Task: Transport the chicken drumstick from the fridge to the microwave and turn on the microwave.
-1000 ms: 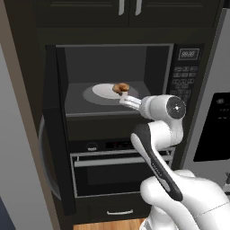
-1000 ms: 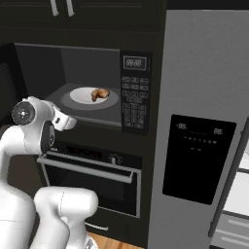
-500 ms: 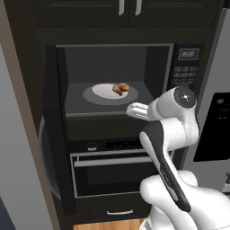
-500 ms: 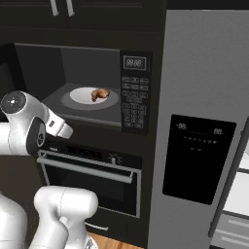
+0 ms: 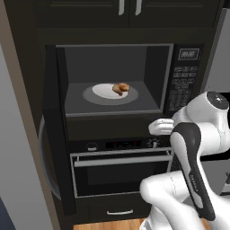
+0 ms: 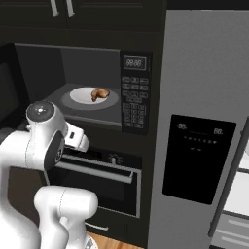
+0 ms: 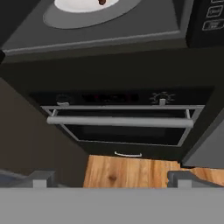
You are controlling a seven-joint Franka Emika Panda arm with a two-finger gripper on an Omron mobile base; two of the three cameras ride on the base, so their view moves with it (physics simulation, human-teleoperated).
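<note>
Your gripper (image 7: pixel 109 181) is spread wide and holds nothing: in the hand view its two dark fingertips (image 7: pixel 41 178) stand far apart at the bottom, with bare wooden floor (image 7: pixel 131 170) showing between them. In the left base view the gripper (image 5: pixel 158 127) sits outside the microwave (image 5: pixel 126 81), just below the front edge of its cavity floor and near the right end of the opening, pointing left across the dark panel above the oven (image 5: pixel 121 168). In the right base view you see the hand (image 6: pixel 77 138) at the same level, in front of the strip between microwave (image 6: pixel 97 90) and oven (image 6: pixel 99 180).

The chicken drumstick (image 5: pixel 120 88) lies on the white plate inside the microwave, a little right of the plate's middle, well apart from your gripper. From the right base view the chicken drumstick (image 6: pixel 100 94) rests on the plate (image 6: pixel 92 96) just left of the keypad (image 6: pixel 132 104). In the hand view a sliver of it (image 7: pixel 102 1) shows at the top edge.

The microwave door (image 5: pixel 57 134) stands swung open to the left, edge-on to you. The display (image 5: pixel 187 54) sits above the keypad (image 5: pixel 180 87) on the right.

Below, the oven's horizontal silver bar handle (image 7: pixel 120 121) runs across the closed door. The fridge (image 6: pixel 204 121) stands to the right, with its black dispenser panel (image 6: pixel 197 158) facing you.
</note>
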